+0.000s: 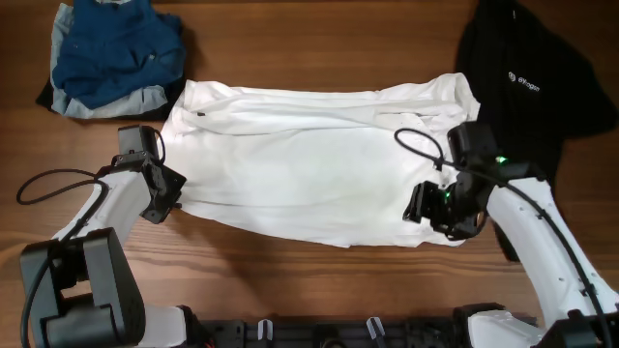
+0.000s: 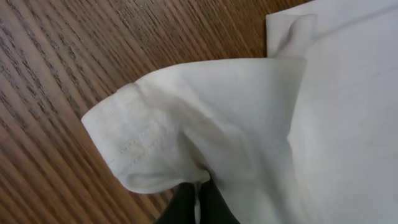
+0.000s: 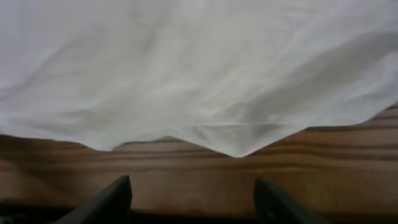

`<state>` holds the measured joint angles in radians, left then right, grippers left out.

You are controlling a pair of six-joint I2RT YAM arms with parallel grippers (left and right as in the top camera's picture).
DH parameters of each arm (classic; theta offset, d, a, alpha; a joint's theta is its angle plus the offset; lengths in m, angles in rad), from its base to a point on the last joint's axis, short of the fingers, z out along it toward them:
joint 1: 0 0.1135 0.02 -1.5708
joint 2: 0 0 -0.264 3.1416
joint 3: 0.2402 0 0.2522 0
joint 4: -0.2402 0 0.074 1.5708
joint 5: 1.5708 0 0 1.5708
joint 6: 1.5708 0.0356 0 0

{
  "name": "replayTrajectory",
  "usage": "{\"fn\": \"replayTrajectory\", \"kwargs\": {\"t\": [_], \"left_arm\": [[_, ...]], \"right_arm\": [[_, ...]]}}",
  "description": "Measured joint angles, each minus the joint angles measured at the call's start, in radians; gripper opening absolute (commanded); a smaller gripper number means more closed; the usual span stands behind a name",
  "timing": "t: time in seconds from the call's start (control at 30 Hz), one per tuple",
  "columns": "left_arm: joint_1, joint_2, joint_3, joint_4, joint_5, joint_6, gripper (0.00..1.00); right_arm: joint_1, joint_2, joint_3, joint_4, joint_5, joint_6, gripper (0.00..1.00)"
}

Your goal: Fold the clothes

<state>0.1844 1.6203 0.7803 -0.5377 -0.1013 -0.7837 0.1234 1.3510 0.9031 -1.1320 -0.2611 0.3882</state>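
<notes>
The white T-shirt point(image 1: 309, 159) lies spread, thin and limp, across the middle of the table point(image 1: 319, 39), with blue garments point(image 1: 111, 53) heaped at its 10 o'clock and a black shirt point(image 1: 527, 87) at 2. The left gripper point(image 2: 198, 202), jaws pressed together, pinches fabric beside the sleeve point(image 2: 143, 143) at 9 o'clock. The right gripper point(image 3: 193, 193) stands spread over the white shirt at 4 o'clock, inside the hem point(image 3: 236, 149). Such light, floppy cloth likely sags and slips; a hemmed corner seems the surest hold.
</notes>
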Motion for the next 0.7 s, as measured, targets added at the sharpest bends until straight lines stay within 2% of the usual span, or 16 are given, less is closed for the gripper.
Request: {"fn": "replayTrajectory", "kwargs": {"t": [0.07, 0.3, 0.47, 0.7], "left_arm": [[0.0, 0.0, 0.0, 0.0, 0.0, 0.0, 0.04], [0.0, 0.0, 0.0, 0.001, 0.0, 0.0, 0.04], [0.0, 0.0, 0.0, 0.001, 0.0, 0.0, 0.04], [0.0, 0.0, 0.0, 0.001, 0.0, 0.0, 0.04]], "right_arm": [[0.013, 0.0, -0.062, 0.044, 0.0, 0.021, 0.59], [0.113, 0.002, -0.227, 0.233, -0.011, 0.13, 0.58], [0.134, 0.002, -0.269, 0.255, 0.004, 0.185, 0.54], [0.134, 0.041, -0.269, 0.325, 0.031, 0.218, 0.54]]}}
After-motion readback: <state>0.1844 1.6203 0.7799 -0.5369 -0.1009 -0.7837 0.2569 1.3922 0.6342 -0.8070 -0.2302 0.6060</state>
